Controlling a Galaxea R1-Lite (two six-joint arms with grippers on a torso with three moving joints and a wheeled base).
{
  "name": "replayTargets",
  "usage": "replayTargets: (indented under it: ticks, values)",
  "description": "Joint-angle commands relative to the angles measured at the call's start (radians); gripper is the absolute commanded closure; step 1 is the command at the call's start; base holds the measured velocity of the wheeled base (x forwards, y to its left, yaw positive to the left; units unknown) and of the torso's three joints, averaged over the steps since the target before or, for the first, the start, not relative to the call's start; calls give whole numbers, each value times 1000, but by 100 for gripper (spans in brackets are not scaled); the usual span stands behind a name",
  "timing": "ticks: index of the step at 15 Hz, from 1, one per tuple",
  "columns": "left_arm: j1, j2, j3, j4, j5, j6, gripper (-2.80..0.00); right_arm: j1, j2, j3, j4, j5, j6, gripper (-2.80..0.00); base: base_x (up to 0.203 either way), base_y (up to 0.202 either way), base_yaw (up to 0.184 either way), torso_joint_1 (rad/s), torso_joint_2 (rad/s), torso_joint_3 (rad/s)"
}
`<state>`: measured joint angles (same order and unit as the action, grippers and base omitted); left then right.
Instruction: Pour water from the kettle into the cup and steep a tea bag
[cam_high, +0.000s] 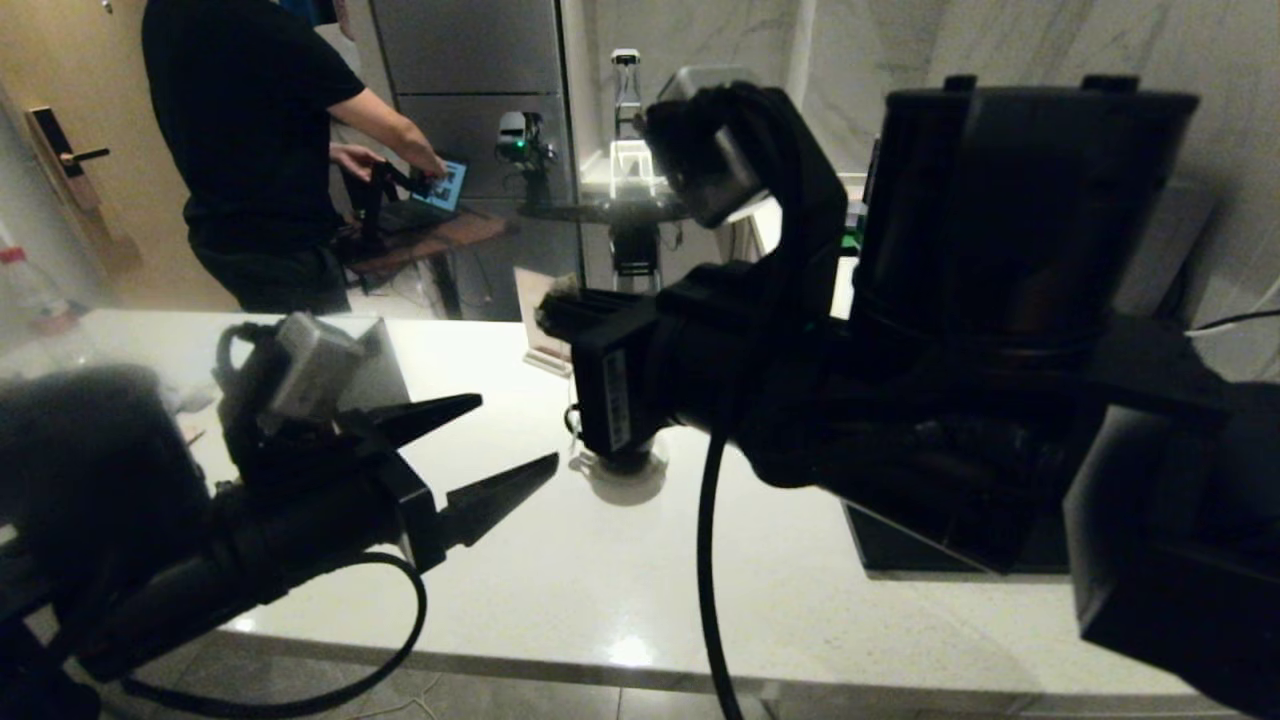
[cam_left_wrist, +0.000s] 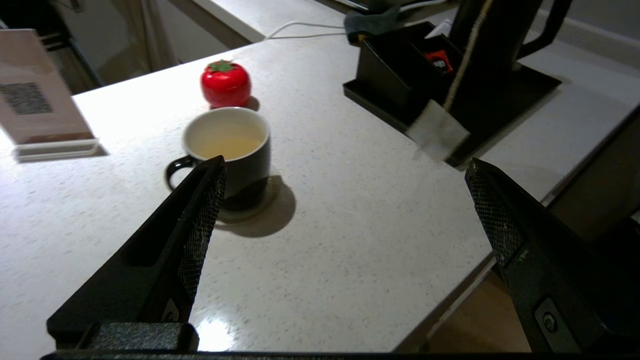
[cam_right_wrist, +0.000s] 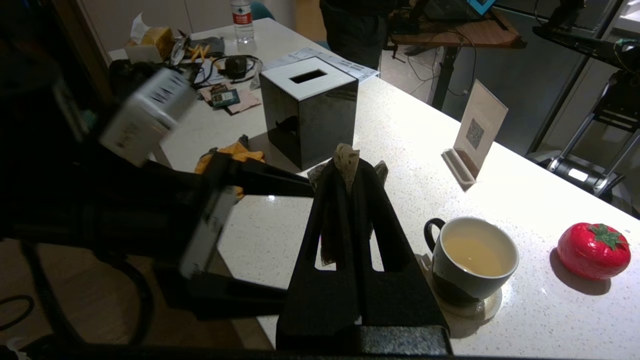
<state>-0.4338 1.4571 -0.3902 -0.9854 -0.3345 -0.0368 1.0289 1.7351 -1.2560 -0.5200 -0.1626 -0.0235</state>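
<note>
The black cup (cam_left_wrist: 235, 167) stands on a round coaster, with pale yellowish water (cam_left_wrist: 226, 145) in its cream inside. From the right wrist it shows as the cup (cam_right_wrist: 475, 280), to the side of my right gripper (cam_right_wrist: 347, 167). That gripper is shut on a tea bag (cam_right_wrist: 346, 157), whose top pokes out between the tips. A pale square tag (cam_left_wrist: 437, 131) dangles on a string. The kettle (cam_left_wrist: 492, 35) stands on a black tray. My left gripper (cam_left_wrist: 346, 162) hovers open over the counter near the cup, with nothing between its fingers.
A red tomato-shaped object (cam_right_wrist: 593, 250) sits beyond the cup. A QR sign stand (cam_right_wrist: 475, 135) and a black tissue box (cam_right_wrist: 310, 110) stand further off. A black compartment box (cam_left_wrist: 400, 65) shares the kettle's tray. A person (cam_high: 260, 150) stands behind the counter. The counter's front edge (cam_left_wrist: 465, 280) is close.
</note>
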Motion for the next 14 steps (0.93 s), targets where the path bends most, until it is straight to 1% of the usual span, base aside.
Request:
replayTargets:
  ticks: [1,8,12,14]
  values:
    - [-22,63,-4,-19,-3,0,-280,1,4,0,-3,-2,-1,0,0,0,0,0,0,0]
    - [-35,155,-98,-21,-3,1,-280,7,5,9,-3,0,1,0,0,0,0,0,0,0]
    - [-61,209,-123,-74,-3,-3,-280,7,6,14,-3,0,1,0,0,0,0,0,0,0]
    - [-72,220,-133,-78,-3,-3,-280,7,6,20,-3,0,2,0,0,0,0,0,0,0]
